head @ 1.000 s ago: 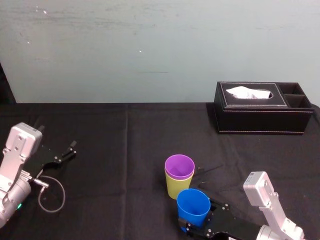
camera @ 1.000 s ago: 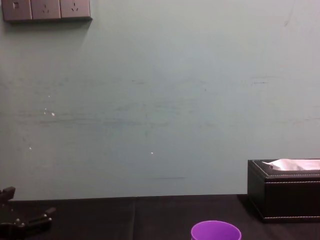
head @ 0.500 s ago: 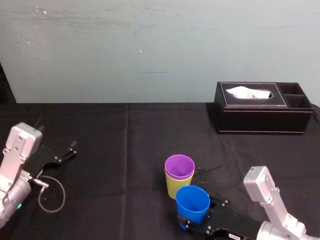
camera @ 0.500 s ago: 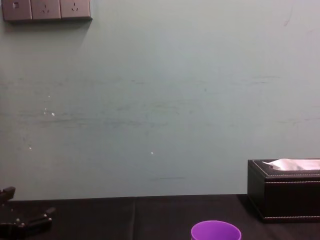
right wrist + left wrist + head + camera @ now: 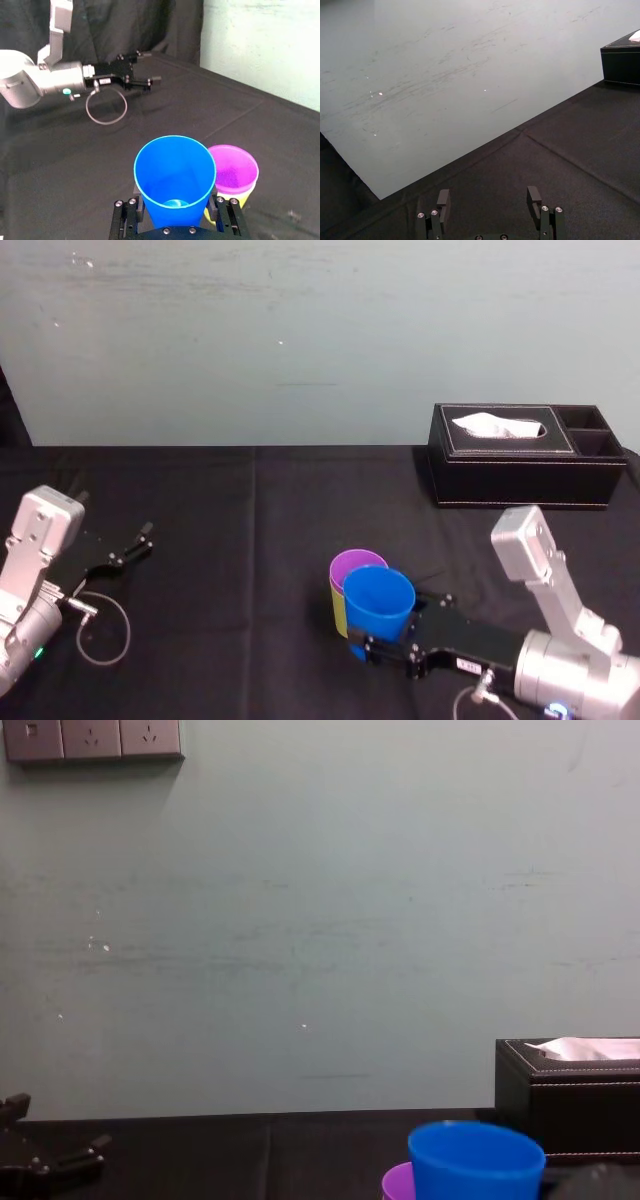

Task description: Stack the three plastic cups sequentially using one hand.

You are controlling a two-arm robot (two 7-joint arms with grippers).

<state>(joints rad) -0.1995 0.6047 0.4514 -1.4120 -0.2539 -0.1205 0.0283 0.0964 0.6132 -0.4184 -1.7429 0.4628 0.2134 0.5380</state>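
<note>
Right gripper (image 5: pixel 370 645) fingers squeeze the bright blue plastic cup (image 5: pixel 378 600). Centre it over the purple plastic cup (image 5: pixel 347 562), then lower straight. Left gripper (image 5: pixel 489 197) rests open.

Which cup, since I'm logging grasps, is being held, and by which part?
The blue cup, gripped near its base, one side each, by the jaws of the right gripper. The left gripper holds nothing.

The counter (image 5: pixel 250 520) is covered by a black cloth (image 5: pixel 200 570) and runs back to a pale wall. A crease (image 5: pixel 252 500) in the cloth runs from the back edge towards the front. A black tissue box (image 5: pixel 525 455) stands at the far right. Near the front middle stands a yellow-green cup (image 5: pixel 338 612) with a purple cup (image 5: pixel 350 562) nested in it. At the left is a loop of cable (image 5: pixel 105 123); whether it touches the cloth is unclear.
</note>
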